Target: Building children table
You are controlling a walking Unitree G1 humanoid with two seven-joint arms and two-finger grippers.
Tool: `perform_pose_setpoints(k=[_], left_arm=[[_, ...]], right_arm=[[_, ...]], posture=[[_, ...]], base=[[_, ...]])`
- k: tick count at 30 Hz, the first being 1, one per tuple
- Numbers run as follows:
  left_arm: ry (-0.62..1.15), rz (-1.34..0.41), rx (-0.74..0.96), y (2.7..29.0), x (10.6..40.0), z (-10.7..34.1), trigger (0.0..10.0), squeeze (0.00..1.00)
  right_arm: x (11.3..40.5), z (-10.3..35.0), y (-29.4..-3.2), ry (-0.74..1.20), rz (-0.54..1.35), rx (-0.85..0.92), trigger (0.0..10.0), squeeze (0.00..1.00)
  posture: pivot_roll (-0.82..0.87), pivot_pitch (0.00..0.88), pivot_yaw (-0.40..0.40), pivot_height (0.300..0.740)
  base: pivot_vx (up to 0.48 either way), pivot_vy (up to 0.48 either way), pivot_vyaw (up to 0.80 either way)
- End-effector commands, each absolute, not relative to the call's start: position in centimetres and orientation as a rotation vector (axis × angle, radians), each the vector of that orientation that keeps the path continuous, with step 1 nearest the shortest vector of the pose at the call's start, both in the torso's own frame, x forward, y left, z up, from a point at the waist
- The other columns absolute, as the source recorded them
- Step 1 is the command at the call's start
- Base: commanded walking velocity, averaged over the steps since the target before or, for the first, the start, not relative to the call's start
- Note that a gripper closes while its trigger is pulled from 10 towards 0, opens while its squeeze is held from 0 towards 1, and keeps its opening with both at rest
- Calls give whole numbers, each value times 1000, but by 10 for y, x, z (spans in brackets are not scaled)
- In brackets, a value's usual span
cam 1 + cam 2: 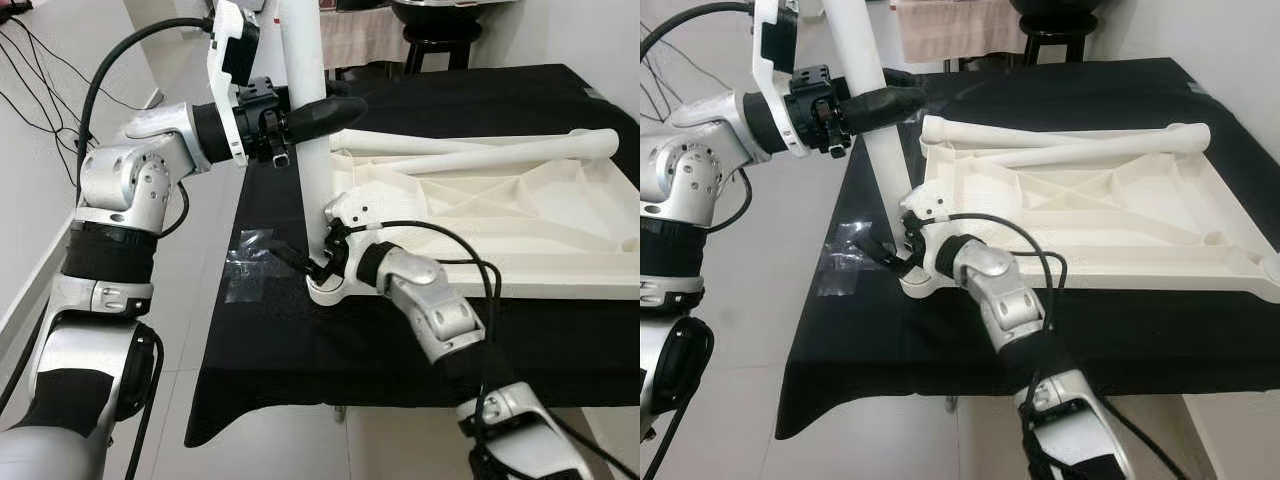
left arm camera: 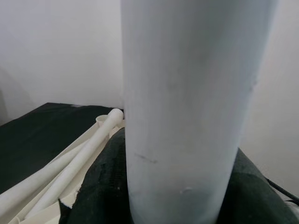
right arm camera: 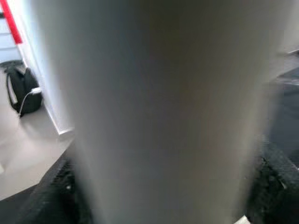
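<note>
Two grippers hold one white leg [image 1: 310, 120] upright in the upturned tabletop's [image 1: 520, 215] near-left corner socket. Left gripper [image 1: 325, 112] jaws clamp it high for alignment; right gripper [image 1: 318, 265] jaws pinch its base, steadying it on the worktop [image 1: 300, 340].

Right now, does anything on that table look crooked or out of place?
The upright white leg leans instead of standing plumb in the corner socket of the upside-down tabletop. The left gripper holds it high, the right gripper near its base. Two loose legs lie on the tabletop.

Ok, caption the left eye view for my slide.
Both hands, left hand high and right hand low, steady an upright white leg in the tabletop's corner socket.
</note>
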State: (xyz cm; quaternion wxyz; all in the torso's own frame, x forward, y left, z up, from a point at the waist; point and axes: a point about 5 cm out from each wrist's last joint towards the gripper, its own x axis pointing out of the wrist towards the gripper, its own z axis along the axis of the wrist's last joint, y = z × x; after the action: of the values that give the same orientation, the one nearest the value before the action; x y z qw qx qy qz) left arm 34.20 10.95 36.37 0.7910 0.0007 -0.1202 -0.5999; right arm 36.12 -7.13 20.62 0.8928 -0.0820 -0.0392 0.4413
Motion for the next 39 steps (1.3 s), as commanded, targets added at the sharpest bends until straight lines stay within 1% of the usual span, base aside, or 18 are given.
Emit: perform_pose_setpoints(k=[1,8,14,15,16,17,18,19,26,27,30,31,32,33,35,37,39], left_arm=[[-213,-1329,-13,105,342,356,0,0],[-217,-1329,-34,107,343,355,0,0],[-212,-1330,-53,109,342,350,0,0],[-213,-1328,-56,109,342,349,2745,0],[-213,-1328,-56,109,342,349,2745,0],[-213,-1326,-61,110,342,349,4118,0],[-213,-1326,-61,110,342,349,4118,0],[-216,-1319,-68,110,343,349,10000,1000],[-228,-1295,-85,112,345,351,10000,1000],[-243,-1271,-90,114,346,354,10000,1000],[-259,-1241,-92,116,347,357,10000,1000],[-278,-1211,-103,120,348,361,10000,447],[-290,-1192,-111,123,348,364,10000,447],[-310,-1177,-115,126,347,367,10000,0],[-329,-1174,-124,130,345,371,10000,0],[-392,-1160,-164,144,335,382,10000,0],[-392,-1160,-164,144,335,382,10000,0]], right_arm=[[363,207,-66,-82,956,-204,0,0],[367,209,-70,-81,980,-224,0,0],[365,198,-69,-58,998,-216,0,0],[364,195,-68,-51,991,-206,0,0],[364,195,-68,-51,991,-206,0,0],[364,192,-68,-45,985,-195,0,0],[364,192,-68,-45,985,-195,0,0],[364,189,-67,-40,976,-188,0,0],[358,175,-66,-11,914,-128,0,0],[356,173,-65,-12,885,-88,0,0],[356,173,-65,-20,863,-61,0,0],[357,175,-65,-34,840,-29,0,0],[357,176,-65,-43,825,-9,0,0],[358,178,-66,-53,809,21,0,0],[359,179,-66,-61,798,47,0,0],[359,184,-66,-93,774,138,0,0],[359,184,-66,-93,774,138,0,0]], posture=[[43,142,77,740],[37,151,71,740],[33,157,68,740],[31,159,67,740],[31,159,67,740],[30,161,67,740],[30,161,67,740],[29,161,67,740],[27,161,68,740],[27,161,68,740],[25,154,67,740],[23,148,68,740],[23,145,69,740],[21,136,68,740],[21,136,68,740],[22,113,64,740],[22,113,64,740]], base=[[0,0,0],[0,0,0],[0,0,0],[0,0,0],[0,0,0],[0,0,0],[0,0,0],[0,0,0],[0,0,0],[0,0,0],[0,0,0],[0,0,0],[0,0,0],[0,0,0],[0,0,0],[0,0,0],[0,0,0]])
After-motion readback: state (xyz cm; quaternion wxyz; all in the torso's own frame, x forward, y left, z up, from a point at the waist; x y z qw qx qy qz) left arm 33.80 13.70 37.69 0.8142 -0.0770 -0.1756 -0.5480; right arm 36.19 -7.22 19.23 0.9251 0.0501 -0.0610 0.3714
